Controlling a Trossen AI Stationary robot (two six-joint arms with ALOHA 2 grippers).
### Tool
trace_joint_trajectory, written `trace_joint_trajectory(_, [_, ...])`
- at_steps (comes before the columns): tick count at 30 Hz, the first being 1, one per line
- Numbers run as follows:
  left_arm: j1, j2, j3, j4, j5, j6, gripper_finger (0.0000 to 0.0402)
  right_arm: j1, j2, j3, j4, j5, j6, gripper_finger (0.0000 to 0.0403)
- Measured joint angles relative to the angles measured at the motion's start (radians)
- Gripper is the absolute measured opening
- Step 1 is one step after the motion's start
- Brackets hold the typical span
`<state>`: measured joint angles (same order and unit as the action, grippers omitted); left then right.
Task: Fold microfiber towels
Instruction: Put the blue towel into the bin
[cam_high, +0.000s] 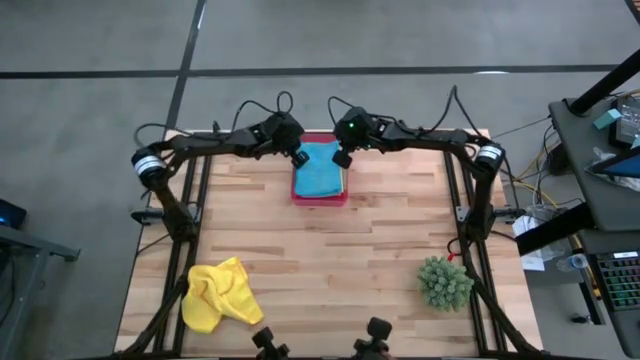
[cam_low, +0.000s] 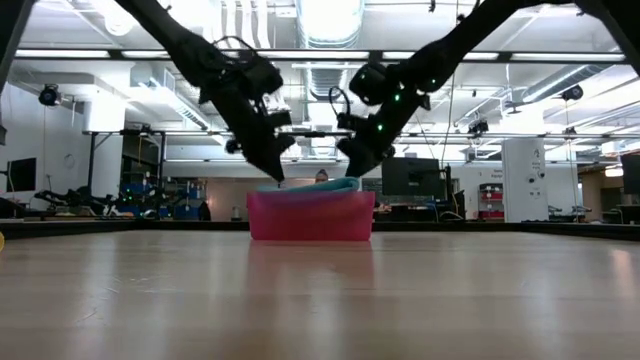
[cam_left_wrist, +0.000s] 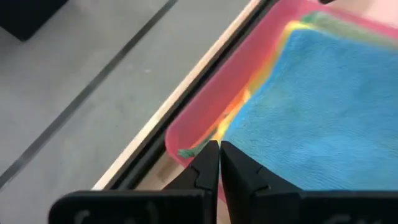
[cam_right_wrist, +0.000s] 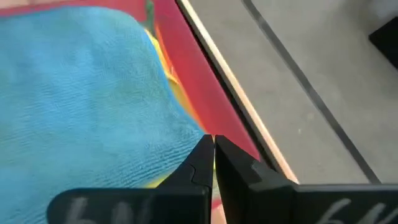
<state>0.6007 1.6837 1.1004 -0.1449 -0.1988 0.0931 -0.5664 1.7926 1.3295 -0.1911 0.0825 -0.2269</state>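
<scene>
Most of the work looks done: a folded stack of microfiber towels lies in the pink tray (cam_high: 320, 198) at the far middle of the desk (cam_high: 330, 260), with the turquoise towel (cam_high: 318, 172) on top and yellow, orange and green edges (cam_left_wrist: 231, 115) peeking out beneath it. One yellow towel (cam_high: 220, 293) lies crumpled at the near left corner, apparently left to fold. The left end effector (cam_high: 299, 158) and the right end effector (cam_high: 342, 158) hover at the tray's left and right rims, both clenched on nothing. A spiky green plant (cam_high: 445, 282) stands near right.
</scene>
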Motion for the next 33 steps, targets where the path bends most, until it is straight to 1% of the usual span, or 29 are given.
trace_joint_trajectory(2, [-0.013,-0.042,-0.008,-0.037,0.012,-0.001,0.0001,0.013,-0.026,-0.007,-0.020,-0.003,0.008,0.0008])
trace_joint_trajectory(4, [-0.030,-0.074,-0.019,-0.059,0.049,-0.001,0.0001,0.032,-0.055,-0.022,-0.017,-0.018,0.010,0.0008])
trace_joint_trajectory(8, [-0.074,-0.113,-0.057,-0.070,0.171,-0.002,0.0001,0.075,-0.079,-0.045,-0.014,-0.106,0.016,0.0008])
trace_joint_trajectory(10, [-0.095,-0.114,-0.078,-0.070,0.193,-0.003,0.0001,0.094,-0.080,-0.058,-0.015,-0.130,0.026,0.0008])
trace_joint_trajectory(14, [-0.125,-0.090,-0.106,-0.063,0.193,-0.007,0.0001,0.120,-0.079,-0.097,-0.008,-0.135,0.037,0.0008])
trace_joint_trajectory(20, [-0.137,-0.054,-0.127,-0.013,0.189,-0.010,0.0001,0.121,-0.077,-0.165,0.004,-0.135,0.083,0.0008])
trace_joint_trajectory(26, [-0.136,-0.028,-0.146,0.006,0.135,-0.035,0.0001,0.121,-0.077,-0.240,0.069,-0.132,0.105,0.0008])
trace_joint_trajectory(30, [-0.136,-0.029,-0.144,0.003,0.108,-0.035,0.0001,0.121,-0.081,-0.240,0.071,-0.133,0.110,0.0008])
trace_joint_trajectory(33, [-0.136,-0.058,-0.134,0.005,0.105,-0.035,0.0001,0.123,-0.094,-0.227,0.056,-0.133,0.112,0.0008])
